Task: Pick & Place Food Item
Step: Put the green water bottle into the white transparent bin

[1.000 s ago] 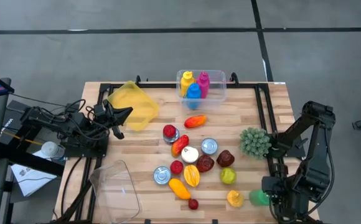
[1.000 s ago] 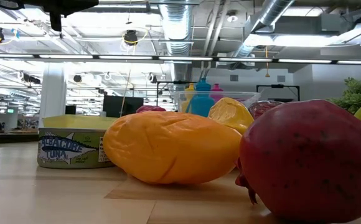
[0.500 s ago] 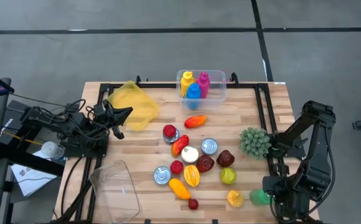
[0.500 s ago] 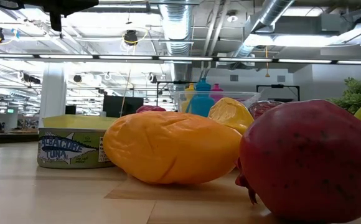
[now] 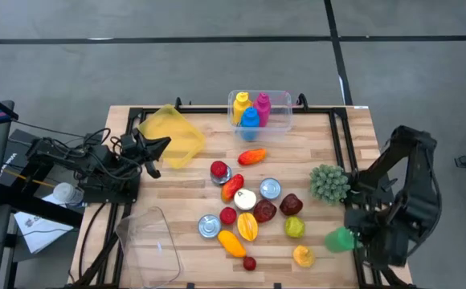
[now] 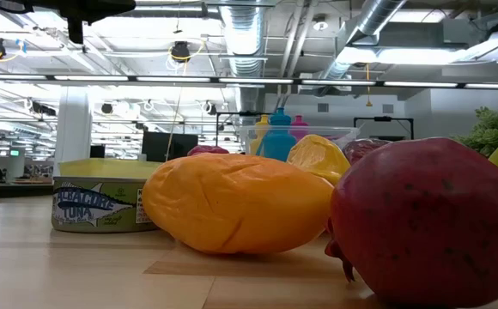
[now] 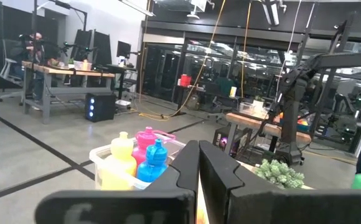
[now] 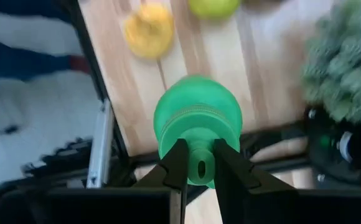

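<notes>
green bottle clamped in right gripper jaws; clear bin holds coloured bottles; left gripper jaws closed.

Bright even light, right wrist blurred

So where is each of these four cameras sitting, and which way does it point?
High: overhead, looking straight down at the table; both arms show.
Low: at tabletop height, facing an orange fruit; no arm visible.
Left wrist: past the shut left claw toward the bottle bin.
Right wrist: right claw gripping a green bottle.
High and left wrist share the bin.
</notes>
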Motion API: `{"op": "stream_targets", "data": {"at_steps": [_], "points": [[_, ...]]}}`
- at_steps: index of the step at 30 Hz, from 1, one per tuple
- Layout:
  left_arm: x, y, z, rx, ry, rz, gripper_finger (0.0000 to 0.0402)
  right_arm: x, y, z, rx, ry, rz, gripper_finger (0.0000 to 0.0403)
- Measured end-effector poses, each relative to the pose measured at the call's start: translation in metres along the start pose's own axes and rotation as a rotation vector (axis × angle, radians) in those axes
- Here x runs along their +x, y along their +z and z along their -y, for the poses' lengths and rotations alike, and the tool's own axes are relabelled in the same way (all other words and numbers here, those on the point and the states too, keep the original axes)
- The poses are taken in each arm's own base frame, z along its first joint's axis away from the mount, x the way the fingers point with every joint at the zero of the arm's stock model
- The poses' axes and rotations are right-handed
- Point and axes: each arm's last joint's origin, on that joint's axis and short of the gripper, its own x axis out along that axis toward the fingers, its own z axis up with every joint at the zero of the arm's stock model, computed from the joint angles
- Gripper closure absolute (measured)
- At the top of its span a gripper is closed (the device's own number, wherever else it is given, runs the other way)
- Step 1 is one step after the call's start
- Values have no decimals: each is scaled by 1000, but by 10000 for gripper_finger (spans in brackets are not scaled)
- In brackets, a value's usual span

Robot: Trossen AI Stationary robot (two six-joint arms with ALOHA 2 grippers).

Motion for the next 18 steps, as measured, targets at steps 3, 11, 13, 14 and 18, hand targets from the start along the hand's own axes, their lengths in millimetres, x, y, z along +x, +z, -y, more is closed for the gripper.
{"op": "stream_targets", "data": {"at_steps": [3, 11, 13, 14, 18], "points": [[0, 0, 0, 0, 0, 0, 402, -12, 15, 11, -1, 26, 80, 358], [0, 0, 0, 0, 1, 0, 402, -29, 58, 57, 157, 27, 194, 354], [0, 0, 0, 0, 1, 0, 402, -31, 69, 69, 171, 7, 216, 352], [0, 0, 0, 0, 2, 0, 402, -31, 74, 74, 173, -7, 225, 352], [0, 0, 0, 0, 4, 0, 402, -31, 95, 97, 191, -73, 249, 351]]}}
